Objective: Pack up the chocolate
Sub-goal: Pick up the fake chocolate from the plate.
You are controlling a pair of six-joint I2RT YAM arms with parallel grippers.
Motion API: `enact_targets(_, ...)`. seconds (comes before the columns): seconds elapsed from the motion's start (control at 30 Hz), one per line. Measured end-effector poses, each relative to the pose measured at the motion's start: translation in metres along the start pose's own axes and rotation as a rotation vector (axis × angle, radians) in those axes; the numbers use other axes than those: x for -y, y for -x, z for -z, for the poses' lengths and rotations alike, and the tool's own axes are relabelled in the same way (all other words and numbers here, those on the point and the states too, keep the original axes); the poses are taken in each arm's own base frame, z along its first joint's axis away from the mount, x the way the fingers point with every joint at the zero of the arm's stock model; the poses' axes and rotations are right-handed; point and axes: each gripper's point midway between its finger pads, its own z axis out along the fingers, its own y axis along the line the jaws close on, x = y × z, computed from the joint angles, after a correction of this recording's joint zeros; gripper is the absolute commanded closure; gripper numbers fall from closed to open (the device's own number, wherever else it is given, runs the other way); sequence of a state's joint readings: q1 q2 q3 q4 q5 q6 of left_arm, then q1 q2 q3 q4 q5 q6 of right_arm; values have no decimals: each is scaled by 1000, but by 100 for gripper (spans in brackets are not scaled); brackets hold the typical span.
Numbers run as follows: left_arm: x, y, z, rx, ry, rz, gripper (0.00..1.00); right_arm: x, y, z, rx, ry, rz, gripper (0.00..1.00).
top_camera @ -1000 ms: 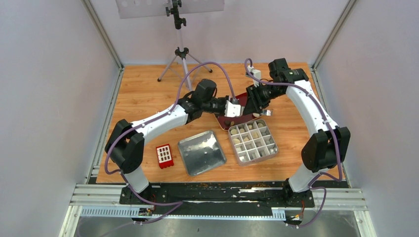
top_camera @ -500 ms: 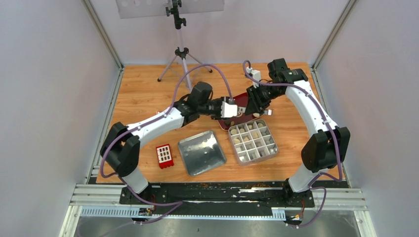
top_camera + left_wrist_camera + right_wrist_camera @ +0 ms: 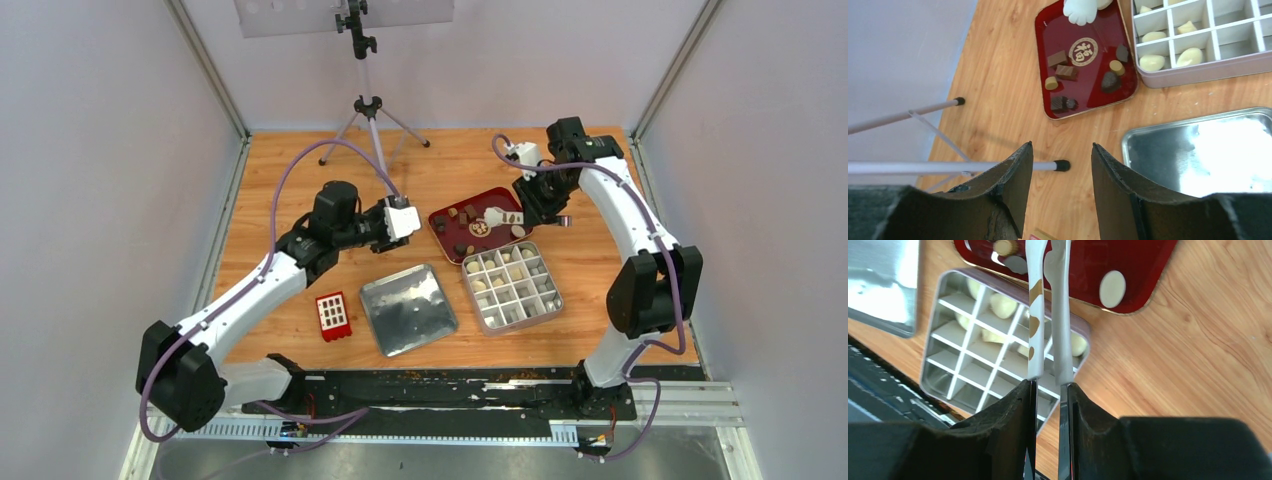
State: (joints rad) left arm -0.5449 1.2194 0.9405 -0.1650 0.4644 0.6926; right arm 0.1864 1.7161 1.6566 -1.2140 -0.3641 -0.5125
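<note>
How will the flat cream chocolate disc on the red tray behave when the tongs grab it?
The cream disc lies flat and low, so the tongs may struggle to get under it. The red tray looks glossy, so it could slide when nudged. It seems small, likely light.

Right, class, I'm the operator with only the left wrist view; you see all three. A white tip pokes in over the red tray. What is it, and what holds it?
Observer: White tongs. The right gripper is shut on them.
Operator: How much of the divided tin is free? I see one corner.
Observer: The tin is four cells by four. In the right wrist view, several cells toward the arms' bases look empty.
Operator: Anything on the far side of the silver lid from the tin?
Observer: A small red block with white squares, beside the lid but apart from it.
</note>
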Motion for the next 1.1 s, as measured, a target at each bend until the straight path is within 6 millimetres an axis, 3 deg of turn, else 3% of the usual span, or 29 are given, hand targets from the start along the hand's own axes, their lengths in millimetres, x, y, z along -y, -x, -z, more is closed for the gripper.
enact_targets(0.27, 18, -12, 2, -24, -20, 95, 45, 27, -16, -11, -107, -99, 33, 65)
enact_targets(0.5, 20, -14, 2, -28, -23, 123, 45, 42, -21, -12, -145, -159, 65, 64)
enact_targets(1.1, 28, -23, 0, -37, -30, 151, 44, 66, -37, -29, -262, -216, 100, 62)
